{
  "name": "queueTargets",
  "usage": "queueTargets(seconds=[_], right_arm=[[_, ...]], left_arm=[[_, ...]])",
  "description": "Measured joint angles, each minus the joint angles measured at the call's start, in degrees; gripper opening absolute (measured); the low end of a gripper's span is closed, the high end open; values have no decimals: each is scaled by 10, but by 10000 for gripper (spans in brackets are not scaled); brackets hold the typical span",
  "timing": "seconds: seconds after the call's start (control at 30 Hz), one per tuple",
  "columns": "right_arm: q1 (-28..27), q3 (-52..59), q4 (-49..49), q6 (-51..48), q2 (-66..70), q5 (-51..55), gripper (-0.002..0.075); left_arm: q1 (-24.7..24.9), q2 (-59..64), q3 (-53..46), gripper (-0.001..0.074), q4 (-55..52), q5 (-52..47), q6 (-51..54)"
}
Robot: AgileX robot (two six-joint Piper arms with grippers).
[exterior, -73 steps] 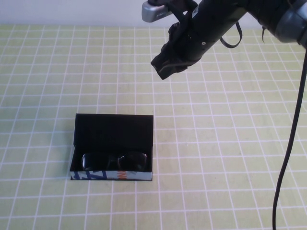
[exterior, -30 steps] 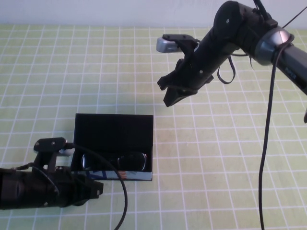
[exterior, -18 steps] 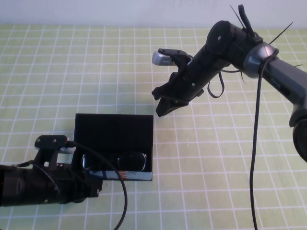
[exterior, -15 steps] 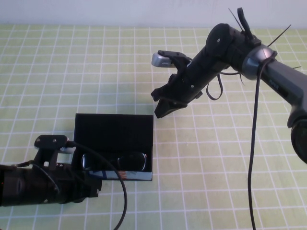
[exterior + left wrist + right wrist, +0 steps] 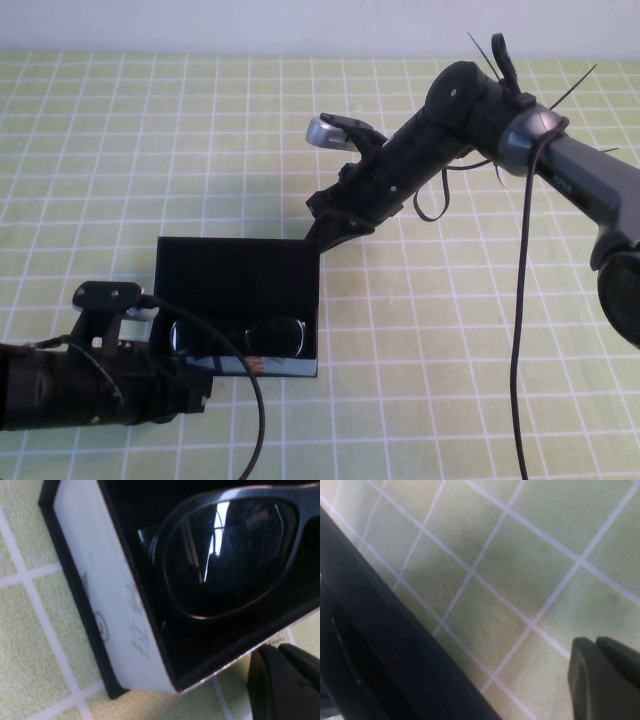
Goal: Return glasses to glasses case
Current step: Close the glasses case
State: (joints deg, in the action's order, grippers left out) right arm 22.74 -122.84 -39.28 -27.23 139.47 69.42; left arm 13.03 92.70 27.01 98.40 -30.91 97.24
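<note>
The black glasses case [image 5: 238, 268] stands open on the green checked cloth, its lid [image 5: 370, 645] raised at the back. The black glasses [image 5: 240, 335] lie inside it along the front, one dark lens [image 5: 225, 555] filling the left wrist view behind the pale printed front edge [image 5: 100, 595]. My left gripper [image 5: 200, 388] rests low at the case's front left corner, fingers [image 5: 285, 680] together and holding nothing. My right gripper [image 5: 325, 232] hangs shut just behind the lid's top right corner, its fingers [image 5: 605, 680] over the cloth beside the lid.
The green cloth with a white grid [image 5: 450, 330] covers the table. A black cable [image 5: 520, 330] hangs from the right arm down the right side. Another cable [image 5: 250, 400] loops from the left arm across the case's front.
My right gripper has come down and leftward, from above the cloth to the lid's top right corner. The left arm has come down to the case's front left corner; the case and the glasses have stayed where they were.
</note>
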Motion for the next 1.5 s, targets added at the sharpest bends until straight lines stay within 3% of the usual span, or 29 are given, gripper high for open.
queueTargets(seconds=[0.37, 0.83, 1.2, 1.5], right_arm=[[2, 0, -1, -5, -18, 0, -11], [53, 0, 7, -2, -43, 4, -11], [87, 133, 9, -14, -124, 4, -11], [114, 199, 34, -16, -143, 4, -11]], left_arm=[[0, 0, 0, -2, 0, 1, 0], [0, 0, 0, -2, 1, 1, 0], [0, 0, 0, -2, 1, 1, -1], [0, -103, -5, -2, -117, -6, -138]])
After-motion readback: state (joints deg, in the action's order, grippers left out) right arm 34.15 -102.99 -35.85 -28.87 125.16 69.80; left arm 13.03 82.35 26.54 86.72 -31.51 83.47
